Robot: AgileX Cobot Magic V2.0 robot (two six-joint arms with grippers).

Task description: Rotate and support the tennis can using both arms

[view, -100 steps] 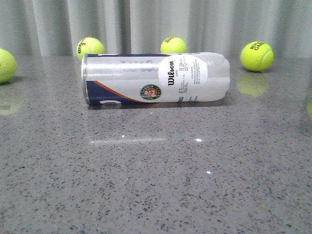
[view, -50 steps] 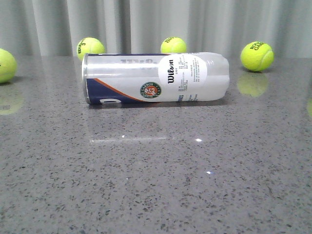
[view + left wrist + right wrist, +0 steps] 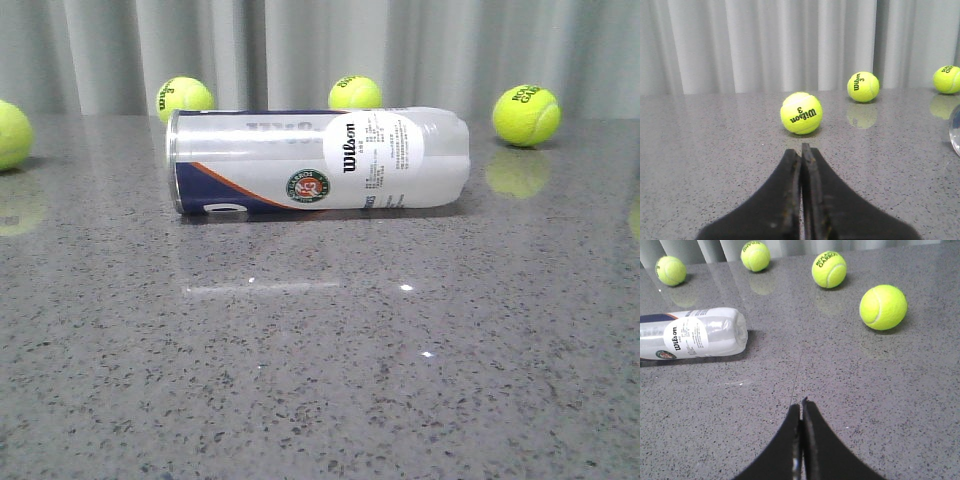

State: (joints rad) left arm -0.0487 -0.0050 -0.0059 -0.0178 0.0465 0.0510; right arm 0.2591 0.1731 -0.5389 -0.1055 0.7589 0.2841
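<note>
The tennis can [image 3: 318, 161] lies on its side on the grey speckled table, metal rim to the left, frosted end to the right, Wilson label and round emblem facing the front camera. It also shows in the right wrist view [image 3: 692, 334], and its rim edge shows in the left wrist view [image 3: 955, 130]. My left gripper [image 3: 801, 148] is shut and empty, low over the table, pointing at a tennis ball [image 3: 801, 113]. My right gripper [image 3: 801, 403] is shut and empty, above bare table, well short of the can. Neither gripper shows in the front view.
Tennis balls stand behind the can [image 3: 184, 97] [image 3: 355, 93] [image 3: 526, 115], one at the far left edge [image 3: 12, 134]. In the right wrist view a ball [image 3: 883, 307] lies off to one side. A grey curtain hangs behind the table [image 3: 320, 380].
The can has rolled slightly about its long axis; the emblem and navy band have shifted a little. Its place on the table is the same.
</note>
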